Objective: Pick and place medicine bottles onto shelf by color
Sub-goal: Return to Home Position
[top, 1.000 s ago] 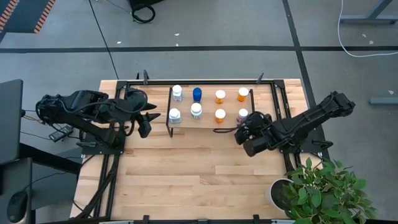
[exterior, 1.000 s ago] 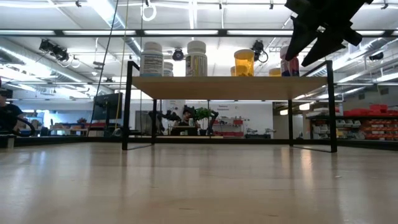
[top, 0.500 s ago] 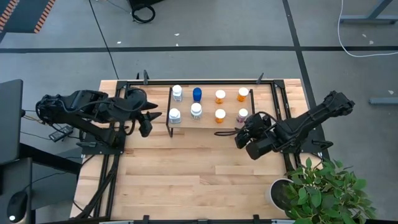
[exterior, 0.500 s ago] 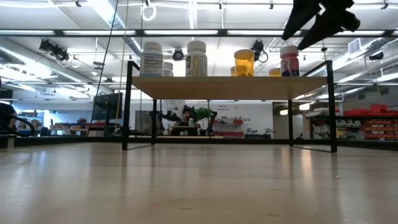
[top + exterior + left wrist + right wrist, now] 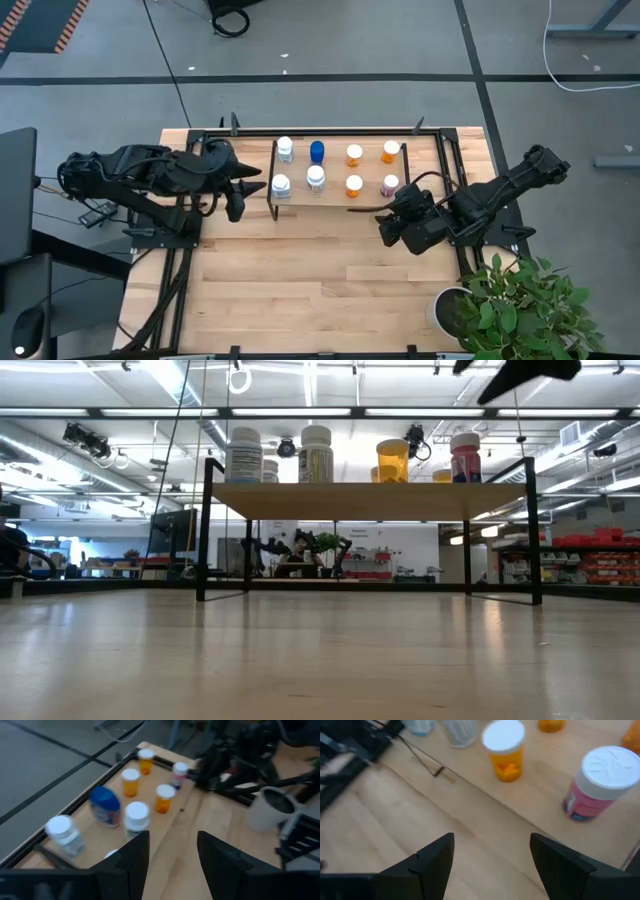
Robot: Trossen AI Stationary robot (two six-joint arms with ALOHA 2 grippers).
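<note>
The right gripper (image 5: 386,226) has backed off the shelf (image 5: 334,166) toward the table's (image 5: 300,285) near side since a second ago, fingers apart and holding nothing. In the low view it has lifted almost out of the top edge. The pink bottle (image 5: 390,185) stands upright at the shelf's near right corner, no longer beside the fingers. The other bottles are unmoved: white bottles (image 5: 281,185) and an orange bottle (image 5: 353,185) in the front row, the blue bottle (image 5: 317,151) among those behind. The left gripper (image 5: 243,190) waits left of the shelf, fingers apart, same spot. Light wood tabletop, a potted plant (image 5: 520,305) at its near right corner. Beyond are ceiling strip lights (image 5: 300,412) and storage racks (image 5: 600,555).
</note>
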